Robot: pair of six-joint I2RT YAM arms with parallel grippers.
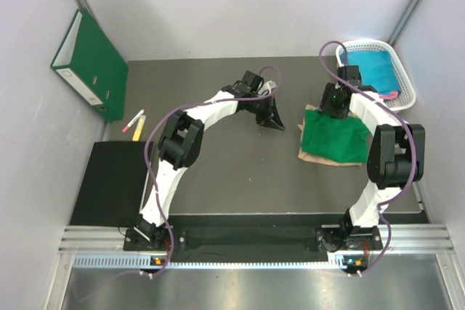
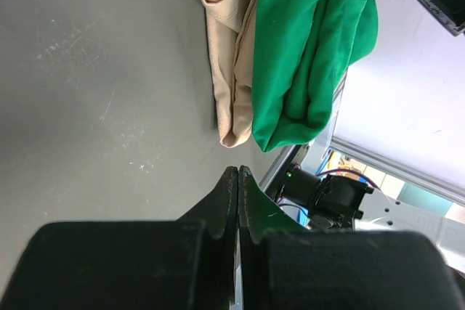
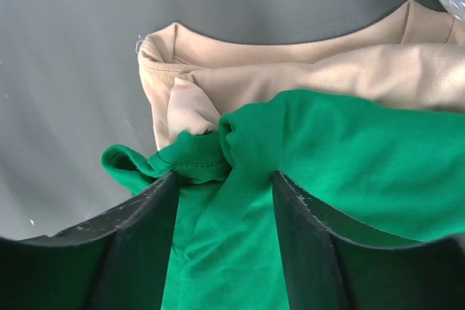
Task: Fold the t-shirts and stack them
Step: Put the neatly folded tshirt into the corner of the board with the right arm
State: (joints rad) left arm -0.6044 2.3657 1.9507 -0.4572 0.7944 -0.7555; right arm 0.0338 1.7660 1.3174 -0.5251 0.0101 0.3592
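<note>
A bright green t-shirt [image 1: 336,139] lies folded on top of a folded beige one [image 1: 311,156] at the right of the dark table. My right gripper [image 1: 328,111] is just above the green shirt's far edge. In the right wrist view its jaws stand apart astride a bunched fold of green cloth [image 3: 349,157] by the collar, with the beige shirt [image 3: 290,70] beyond the right gripper [image 3: 225,176]. My left gripper [image 1: 275,123] hovers mid-table, shut and empty; seen from the left wrist, the left gripper [image 2: 238,172] is a little short of the green shirt [image 2: 305,49] and the beige shirt [image 2: 232,70].
A white basket [image 1: 404,78] at the back right holds a teal shirt [image 1: 376,67] and some pink cloth [image 1: 391,94]. A dark green binder [image 1: 91,63] leans on the left wall. Two markers [image 1: 135,121] lie near it. A black mat [image 1: 109,179] covers the front left.
</note>
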